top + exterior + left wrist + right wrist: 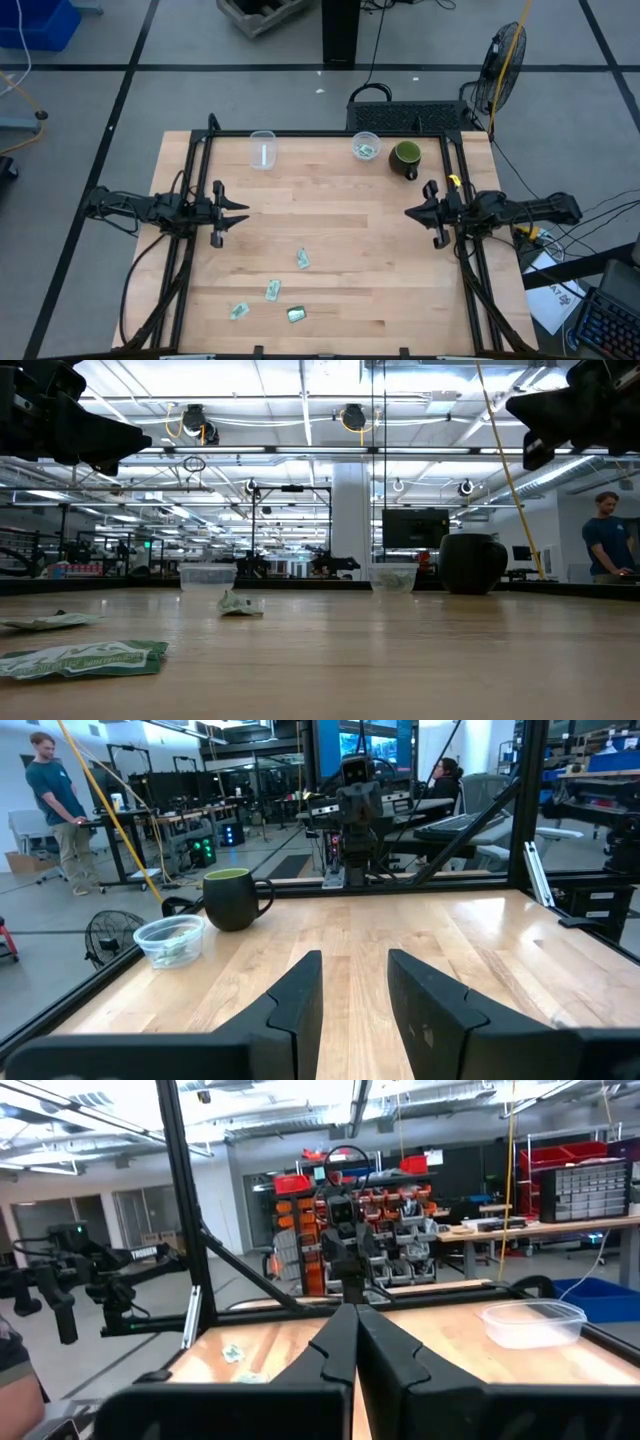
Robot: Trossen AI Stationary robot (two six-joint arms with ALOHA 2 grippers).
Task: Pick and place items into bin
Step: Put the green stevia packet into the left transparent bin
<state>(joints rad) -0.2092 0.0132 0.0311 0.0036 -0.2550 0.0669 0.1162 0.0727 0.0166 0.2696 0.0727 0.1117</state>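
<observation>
Several tiny flat packets lie flat on the wooden table toward its near edge: a pale one, another, a third and a darker green one. The low view shows three of them, one close by. My left gripper hovers open over the table's left side, its fingers apart in the left wrist view. My right gripper hovers shut over the right side, its fingers together. Both stand well clear of the packets.
Along the far edge stand a clear tub, a second clear tub with greenish packets inside, and a dark green mug. A black frame borders the table. A person stands in the room beyond.
</observation>
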